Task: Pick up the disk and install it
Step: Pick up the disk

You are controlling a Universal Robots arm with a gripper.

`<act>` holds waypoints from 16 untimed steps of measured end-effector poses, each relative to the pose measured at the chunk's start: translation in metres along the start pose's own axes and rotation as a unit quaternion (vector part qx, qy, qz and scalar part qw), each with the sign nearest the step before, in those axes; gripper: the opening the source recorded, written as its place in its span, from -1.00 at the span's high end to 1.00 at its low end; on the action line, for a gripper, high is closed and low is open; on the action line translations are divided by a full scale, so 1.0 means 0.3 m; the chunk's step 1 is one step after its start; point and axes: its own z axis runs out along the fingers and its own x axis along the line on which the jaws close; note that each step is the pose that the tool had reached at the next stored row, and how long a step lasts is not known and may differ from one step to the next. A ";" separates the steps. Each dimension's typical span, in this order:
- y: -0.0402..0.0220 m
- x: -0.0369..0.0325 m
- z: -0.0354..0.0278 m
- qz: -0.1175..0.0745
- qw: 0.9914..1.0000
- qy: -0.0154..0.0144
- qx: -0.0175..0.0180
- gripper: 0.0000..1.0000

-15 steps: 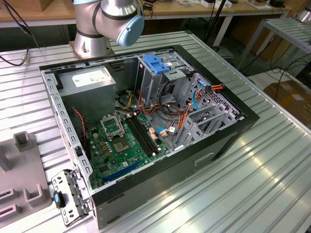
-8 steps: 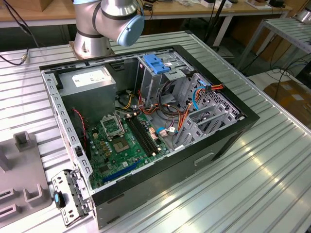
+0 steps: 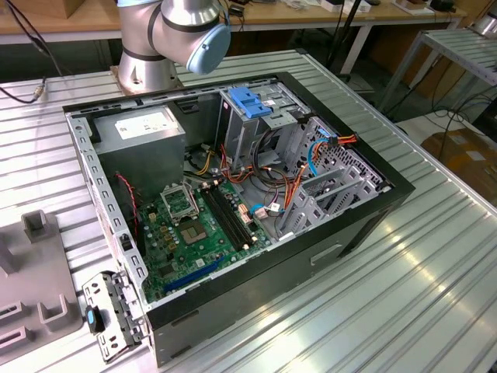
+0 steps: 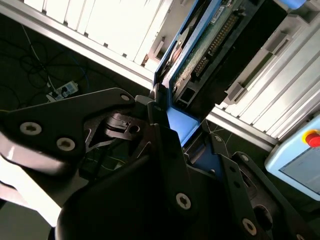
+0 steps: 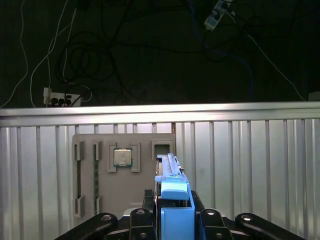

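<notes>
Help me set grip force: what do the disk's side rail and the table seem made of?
Side rail of the disk: matte blue plastic, judging by its even moulded colour. Table: probably bare aluminium, ribbed with a bright metallic sheen.

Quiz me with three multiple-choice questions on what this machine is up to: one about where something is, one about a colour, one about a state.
1. Where is the disk?
A. on a shelf
B. in the end effector
C. in a drawer

2. What colour are the disk's side rails?
A. red
B. blue
C. yellow

3. How is the computer case?
A. open
B. closed
C. upside down

Answers:
1 B, as the disk stands clamped between the end effector's fingers in both wrist views.
2 B, as the plastic along the disk's edge is bright blue.
3 A, as the motherboard lies in plain sight in the exterior view.
</notes>
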 end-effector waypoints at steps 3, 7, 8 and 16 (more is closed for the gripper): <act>0.000 0.000 -0.004 0.000 1.000 0.000 0.000 0.25; 0.000 0.000 -0.012 0.000 1.000 0.000 0.000 0.25; 0.000 0.000 -0.013 0.000 1.000 0.000 0.000 0.25; 0.000 0.000 -0.026 0.000 1.000 0.000 0.000 0.25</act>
